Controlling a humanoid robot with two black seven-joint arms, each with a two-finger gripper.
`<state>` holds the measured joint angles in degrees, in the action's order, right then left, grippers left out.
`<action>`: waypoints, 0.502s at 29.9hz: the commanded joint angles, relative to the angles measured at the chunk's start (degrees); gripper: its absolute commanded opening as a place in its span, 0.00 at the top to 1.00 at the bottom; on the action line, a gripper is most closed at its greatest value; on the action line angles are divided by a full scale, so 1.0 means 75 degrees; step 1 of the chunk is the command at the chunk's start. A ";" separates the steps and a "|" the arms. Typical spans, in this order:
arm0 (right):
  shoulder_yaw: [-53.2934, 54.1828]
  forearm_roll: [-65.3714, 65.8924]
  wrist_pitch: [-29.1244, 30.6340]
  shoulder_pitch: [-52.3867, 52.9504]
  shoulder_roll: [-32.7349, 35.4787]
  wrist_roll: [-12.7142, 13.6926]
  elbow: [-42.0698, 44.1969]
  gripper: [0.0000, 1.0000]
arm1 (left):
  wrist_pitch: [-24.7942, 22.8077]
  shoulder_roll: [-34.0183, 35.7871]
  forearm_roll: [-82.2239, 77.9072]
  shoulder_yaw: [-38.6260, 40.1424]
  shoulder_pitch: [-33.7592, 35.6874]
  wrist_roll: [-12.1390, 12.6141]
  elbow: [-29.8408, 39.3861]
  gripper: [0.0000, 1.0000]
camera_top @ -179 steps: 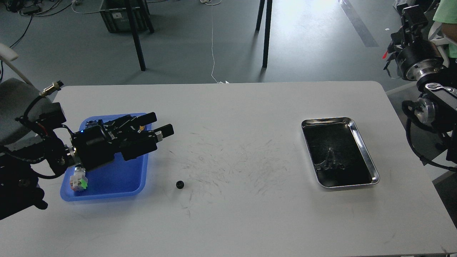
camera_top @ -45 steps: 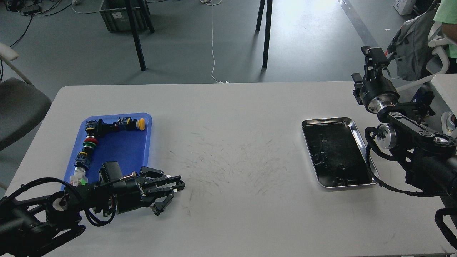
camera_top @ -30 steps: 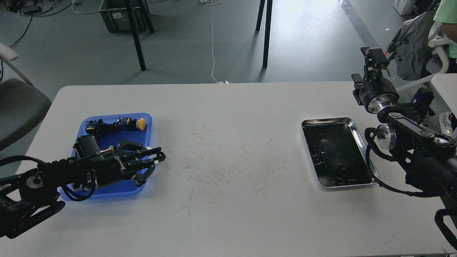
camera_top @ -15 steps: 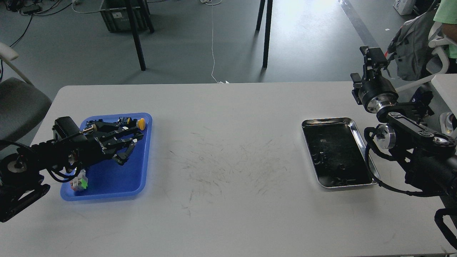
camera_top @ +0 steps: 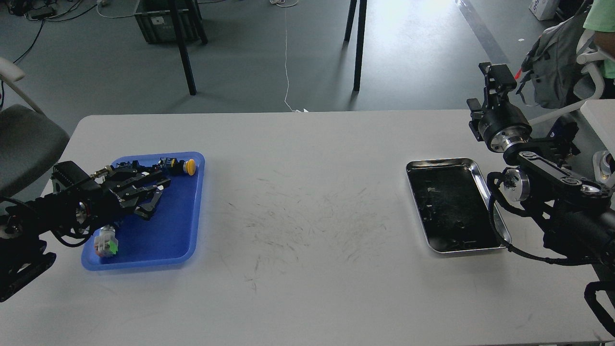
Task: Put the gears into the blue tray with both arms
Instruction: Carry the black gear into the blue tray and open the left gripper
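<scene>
You held your left gripper [camera_top: 149, 194] low over the blue tray [camera_top: 190, 240], jaws too dark to call and no gear in sight, so I judged it the drop step, needing a clean release, while your right gripper [camera_top: 497, 77] hung far right of the tray, jaws unreadable.

Left end effector [camera_top: 153, 191] low (fingers nearly closed), right end effector [camera_top: 495, 81] raised

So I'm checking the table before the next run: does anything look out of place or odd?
Nothing is spilled or tipped. The blue tray holds push-button switches, not only gears, and the left gripper hovers over it. The table has dark scuff marks in the middle. The steel tray sits slightly askew.
</scene>
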<state>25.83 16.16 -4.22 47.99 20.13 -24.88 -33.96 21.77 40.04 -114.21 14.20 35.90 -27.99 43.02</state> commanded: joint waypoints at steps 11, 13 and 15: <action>0.0001 0.0002 0.0000 -0.0013 0.0000 -0.0011 -0.0007 0.06 | 0.0003 -0.0123 0.0098 -0.0007 -0.0053 -0.0001 -0.0252 0.82; 0.0001 0.0002 0.0000 -0.0013 0.0000 -0.0011 -0.0007 0.06 | 0.0003 -0.0123 0.0111 -0.0007 -0.0053 -0.0001 -0.0286 0.82; 0.0001 0.0002 0.0000 -0.0013 0.0000 -0.0011 -0.0007 0.06 | 0.0003 -0.0123 0.0111 0.0005 -0.0053 -0.0001 -0.0298 0.79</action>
<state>25.84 16.18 -4.23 47.88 20.13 -24.96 -33.98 21.75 39.14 -113.46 14.17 35.52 -28.00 40.95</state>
